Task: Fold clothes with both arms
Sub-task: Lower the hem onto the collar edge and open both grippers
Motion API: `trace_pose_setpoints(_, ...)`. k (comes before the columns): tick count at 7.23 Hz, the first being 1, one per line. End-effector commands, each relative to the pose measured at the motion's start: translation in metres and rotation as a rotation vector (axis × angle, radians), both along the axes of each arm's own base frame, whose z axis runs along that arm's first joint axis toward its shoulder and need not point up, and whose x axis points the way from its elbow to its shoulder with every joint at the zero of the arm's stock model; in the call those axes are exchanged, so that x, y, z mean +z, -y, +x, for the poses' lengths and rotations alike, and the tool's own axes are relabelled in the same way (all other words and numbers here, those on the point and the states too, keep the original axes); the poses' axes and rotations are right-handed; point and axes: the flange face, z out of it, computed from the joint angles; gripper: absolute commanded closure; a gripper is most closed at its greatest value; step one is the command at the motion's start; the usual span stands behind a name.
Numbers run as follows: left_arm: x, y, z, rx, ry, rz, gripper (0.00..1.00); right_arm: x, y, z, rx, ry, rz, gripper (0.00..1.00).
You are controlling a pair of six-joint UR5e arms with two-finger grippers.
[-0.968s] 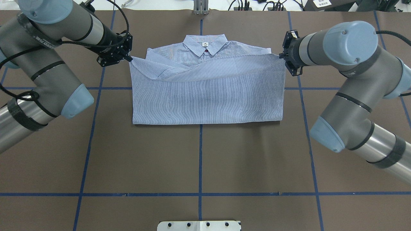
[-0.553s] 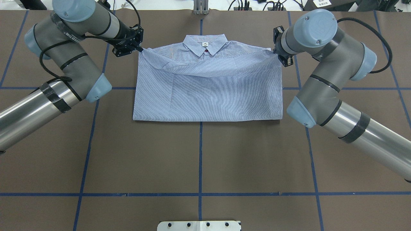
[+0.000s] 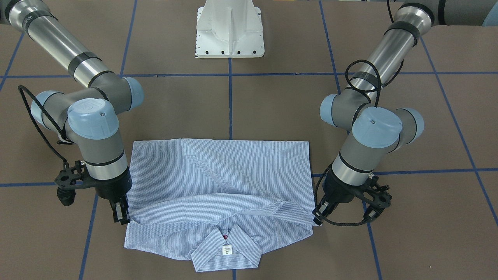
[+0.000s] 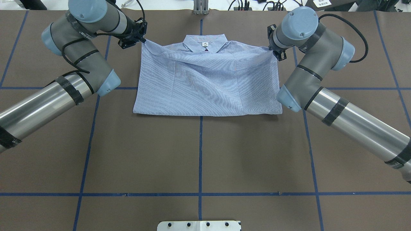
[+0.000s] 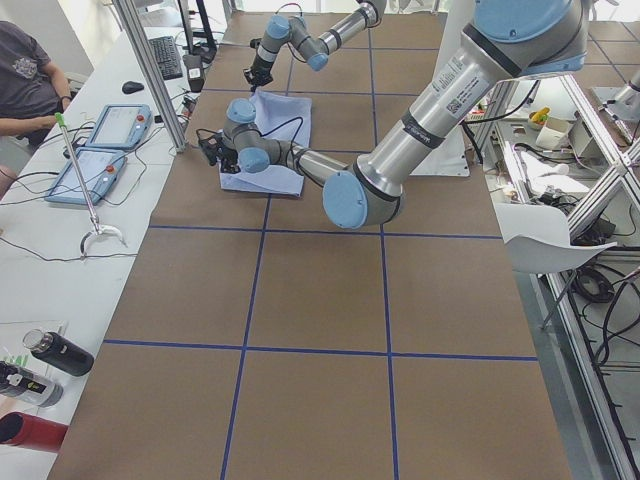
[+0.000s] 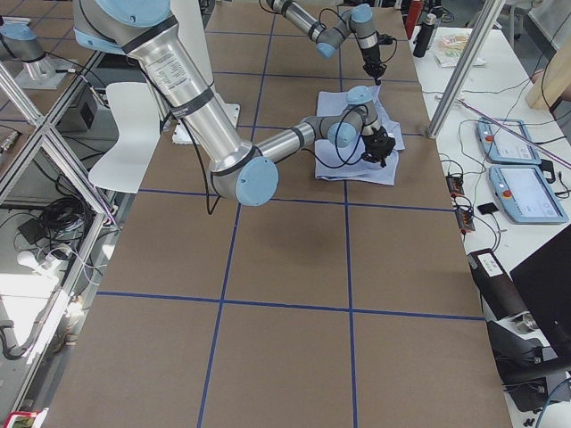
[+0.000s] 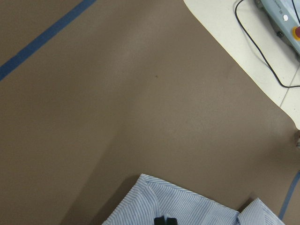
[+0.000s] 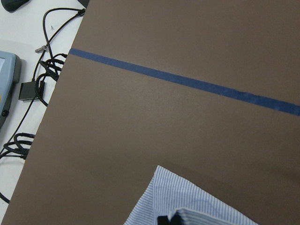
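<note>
The shirt hem has moved farther toward the collar; left jaws and right jaws closed on its corners

Left arm and right arm both extended forward, wrists angled down, left tool and right tool each clamped on a shirt corner.

We see a brown counter marked into squares by blue tape lines. On the white side bench beside it we find two screen tablets, a keyboard, a mouse and a black bottle. A person in a grey shirt is at that bench. A white chair stands off the counter's other side.
</note>
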Motion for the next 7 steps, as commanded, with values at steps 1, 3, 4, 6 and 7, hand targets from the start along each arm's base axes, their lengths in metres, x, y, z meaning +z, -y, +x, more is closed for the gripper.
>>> trace_pose_setpoints(1,-0.001,0.008,-0.008,-0.006,0.017,0.021,1.0,0.009,0.013,0.014,0.01,0.01,-0.011,1.0)
trace_pose_setpoints(3,0.012,0.015,-0.01,-0.004,0.047,0.025,1.0,0.018,0.014,0.009,0.006,0.001,-0.022,1.0)
trace_pose_setpoints(4,0.011,0.016,-0.009,-0.004,0.052,0.031,1.0,0.025,0.016,0.007,0.006,0.008,-0.012,1.0)
trace_pose_setpoints(6,0.017,0.017,-0.007,0.021,0.08,0.053,0.78,0.034,0.015,0.002,0.0,0.001,-0.022,0.99)
trace_pose_setpoints(7,0.019,0.017,-0.006,0.03,0.089,0.066,0.68,0.037,0.015,0.001,-0.001,-0.004,-0.025,0.51)
